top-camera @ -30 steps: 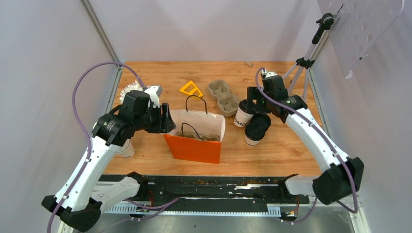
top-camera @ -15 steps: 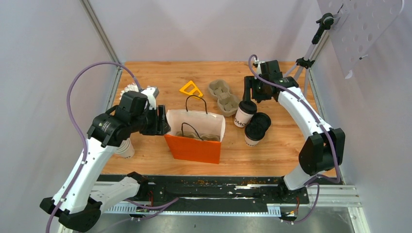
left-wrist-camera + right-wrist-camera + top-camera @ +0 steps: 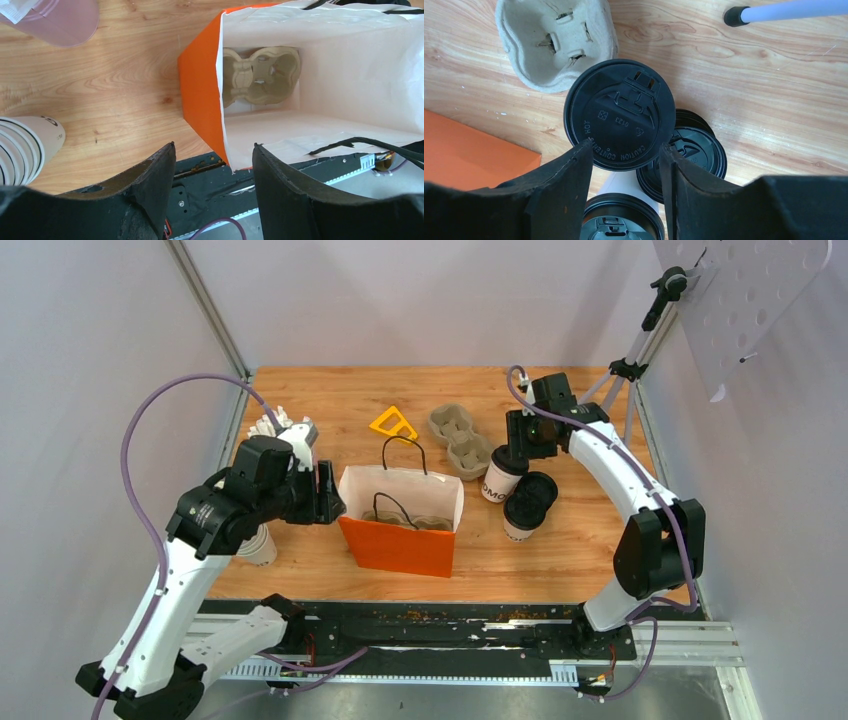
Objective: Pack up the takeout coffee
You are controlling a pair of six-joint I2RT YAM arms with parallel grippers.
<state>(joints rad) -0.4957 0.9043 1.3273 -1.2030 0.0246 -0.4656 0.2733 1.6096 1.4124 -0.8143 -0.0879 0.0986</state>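
Hovering over the takeout coffee (image 3: 619,114), the right pincer (image 3: 625,145) hangs with jaws partly apart above the nearest black lid, gripping nothing, likely lined up to come down around that cup. Two lidded cups and a stack of black lids cluster together on the tabletop (image 3: 580,550), right of the orange bag (image 3: 400,545) and just beside a loose pulp carrier (image 3: 458,438). The left pincer (image 3: 213,145) stands wide, straddling the bag's left rim without pinching it, probably to steady the mouth. A second carrier (image 3: 260,75) sits on the bag's floor, ready to seat cups. Bare wood grain covers the tabletop; plain white walls enclose it.
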